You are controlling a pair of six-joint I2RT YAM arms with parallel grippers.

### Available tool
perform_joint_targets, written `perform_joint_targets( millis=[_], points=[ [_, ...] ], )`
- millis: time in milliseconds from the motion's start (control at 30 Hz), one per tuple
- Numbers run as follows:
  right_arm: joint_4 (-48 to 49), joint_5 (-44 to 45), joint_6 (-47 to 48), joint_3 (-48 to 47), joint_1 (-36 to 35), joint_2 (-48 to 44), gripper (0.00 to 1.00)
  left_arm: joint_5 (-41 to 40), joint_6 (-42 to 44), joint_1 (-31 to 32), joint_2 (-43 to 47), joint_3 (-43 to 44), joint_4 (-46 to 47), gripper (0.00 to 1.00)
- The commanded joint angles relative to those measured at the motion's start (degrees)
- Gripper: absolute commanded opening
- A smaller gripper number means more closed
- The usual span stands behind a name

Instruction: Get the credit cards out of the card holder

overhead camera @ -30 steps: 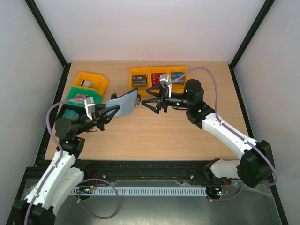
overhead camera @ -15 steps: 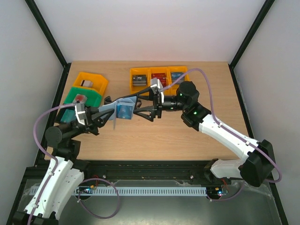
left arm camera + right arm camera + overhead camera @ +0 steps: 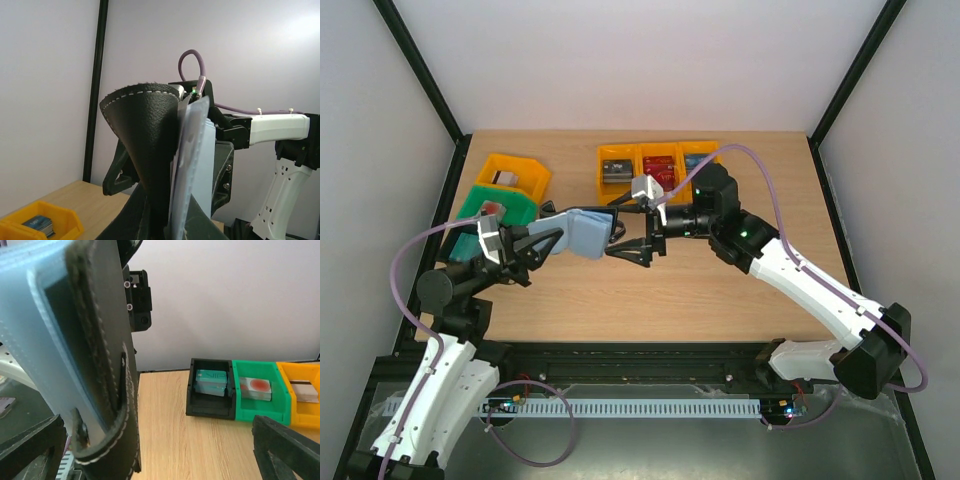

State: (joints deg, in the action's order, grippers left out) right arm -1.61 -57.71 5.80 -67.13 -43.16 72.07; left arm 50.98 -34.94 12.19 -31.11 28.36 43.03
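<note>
Left gripper (image 3: 558, 237) holds card holder (image 3: 582, 233) aloft; right gripper (image 3: 614, 233) straddles it

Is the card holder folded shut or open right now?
Open: the card holder shows its grey-blue inside from above, and in the left wrist view its black outer half splays away from that lining.

Card holder (image 3: 145, 130) black, white-stitched, grey-blue inside; black bin (image 3: 210, 410); green bin (image 3: 257, 410); orange bin (image 3: 300, 417); table (image 3: 200, 450) pale wood-grain.

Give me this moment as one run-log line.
left gripper: shut on card holder, lifted | right gripper: open, jaws either side of card holder
</note>
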Motion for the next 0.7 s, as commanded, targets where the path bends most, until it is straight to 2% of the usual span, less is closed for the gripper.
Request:
perform_joint_targets(
  millis=[0, 167, 467, 567, 667],
  points=[
    [-3.4, 0.7, 2.7, -2.5, -0.3, -0.7, 0.99, -0.4, -0.3, -0.3, 0.5, 0.6, 3.9, 0.02],
    [3.3, 2.9, -1.6, -1.3, -0.3, -1.5, 0.97, -0.2, -0.2, -0.2, 0.7, 0.7, 3.9, 0.02],
    [7.9, -2.0, -6.5, -1.5, -0.6, -0.2, 1.0, -0.8, -0.3, -0.2, 0.6, 0.2, 4.0, 0.02],
    [5.3, -3.6, -4.9, -2.6, -1.0, 0.3, 0.99, -1.0, -0.3, -0.2, 0.7, 0.1, 4.0, 0.02],
    [-2.4, -1.0, 1.8, -3.6, -1.0, -0.4, 0.99, -1.2, -0.3, -0.3, 0.9, -0.1, 4.1, 0.02]
  ],
)
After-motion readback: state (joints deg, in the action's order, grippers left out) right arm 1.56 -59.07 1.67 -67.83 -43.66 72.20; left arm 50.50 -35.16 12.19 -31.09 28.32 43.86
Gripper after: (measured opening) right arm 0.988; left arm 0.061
